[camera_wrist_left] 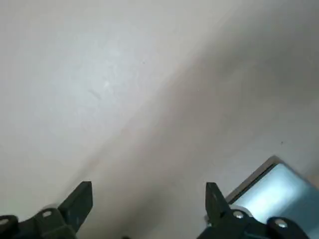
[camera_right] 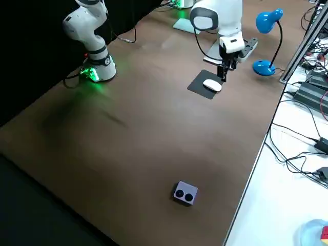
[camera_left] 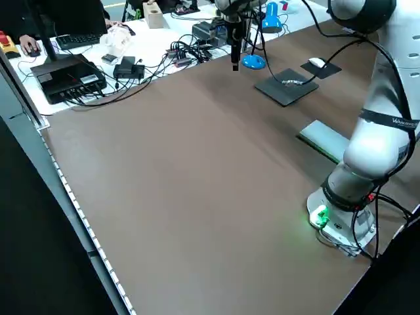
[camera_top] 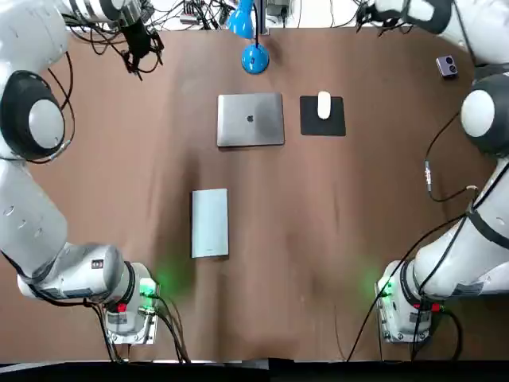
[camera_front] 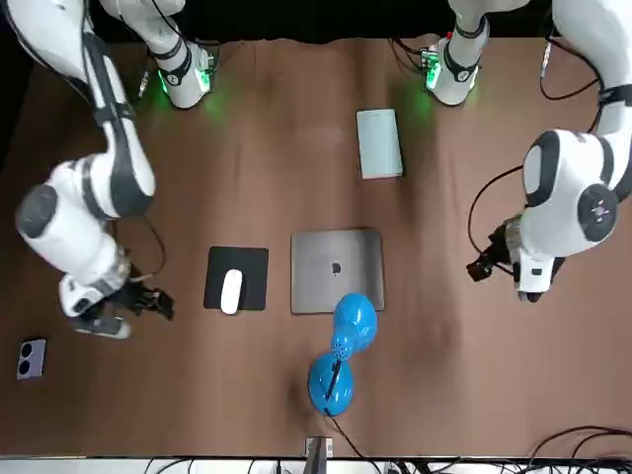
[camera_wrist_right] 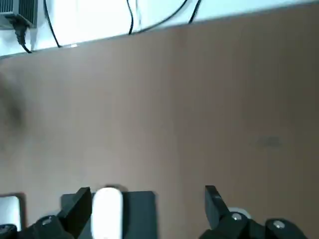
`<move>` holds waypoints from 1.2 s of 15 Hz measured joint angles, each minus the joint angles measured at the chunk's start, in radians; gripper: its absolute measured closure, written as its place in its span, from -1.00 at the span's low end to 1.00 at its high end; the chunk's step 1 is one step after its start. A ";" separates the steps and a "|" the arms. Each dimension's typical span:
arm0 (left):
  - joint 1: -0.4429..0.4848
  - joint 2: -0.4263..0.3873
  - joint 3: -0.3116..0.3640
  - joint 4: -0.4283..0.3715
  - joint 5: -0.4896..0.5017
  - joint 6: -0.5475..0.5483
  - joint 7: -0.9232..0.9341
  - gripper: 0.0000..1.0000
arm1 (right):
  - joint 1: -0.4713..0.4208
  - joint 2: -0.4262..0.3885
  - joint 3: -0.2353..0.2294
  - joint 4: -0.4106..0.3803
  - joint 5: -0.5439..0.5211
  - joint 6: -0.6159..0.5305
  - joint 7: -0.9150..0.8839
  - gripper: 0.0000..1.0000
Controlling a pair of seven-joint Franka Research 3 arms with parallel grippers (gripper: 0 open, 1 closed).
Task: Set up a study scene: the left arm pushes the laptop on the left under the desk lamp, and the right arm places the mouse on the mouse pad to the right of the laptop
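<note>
Brown table (camera_top: 318, 239) lies under both arms, with wires and white desks past its far edge. Above it, the right gripper (camera_wrist_right: 147, 194) has its two fingers spread wide and holds nothing. The mouse (camera_top: 324, 104) lies just to its left, down on the table, so this arm is the nearer one to it. The mouse sits on the black mouse pad (camera_top: 334, 126), in the far half of the pad. Its long way points from the robot to the far side of the table. The left gripper (camera_wrist_left: 148, 194) hangs over bare table, fingers spread wide too, holding nothing. The laptop (camera_top: 250, 119) lies well off to its right, shut and flat, its long side going left to right. The pad is just beside the laptop, on its right, with a thin strip of table between them. The blue desk lamp (camera_top: 254, 57) stands just past the laptop's far edge. I think both jobs look done. The next move is likely just pulling the arms back, and the right one should go up first so it does not bump the mouse. A pale flat box (camera_top: 210, 223) and a small purple block (camera_top: 447, 66) lie apart from all this.
</note>
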 joint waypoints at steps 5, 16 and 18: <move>0.083 -0.063 -0.001 0.002 0.038 -0.031 0.423 -0.98 | -0.148 -0.112 -0.003 0.084 0.000 -0.284 -0.261 -1.00; 0.117 -0.254 0.045 0.121 0.026 -0.135 0.787 -0.99 | -0.163 -0.170 0.013 0.283 -0.028 -0.830 -0.020 -1.00; 0.040 -0.310 0.114 0.123 0.023 -0.165 0.800 -1.00 | -0.167 -0.167 0.009 0.283 -0.028 -0.833 -0.016 -1.00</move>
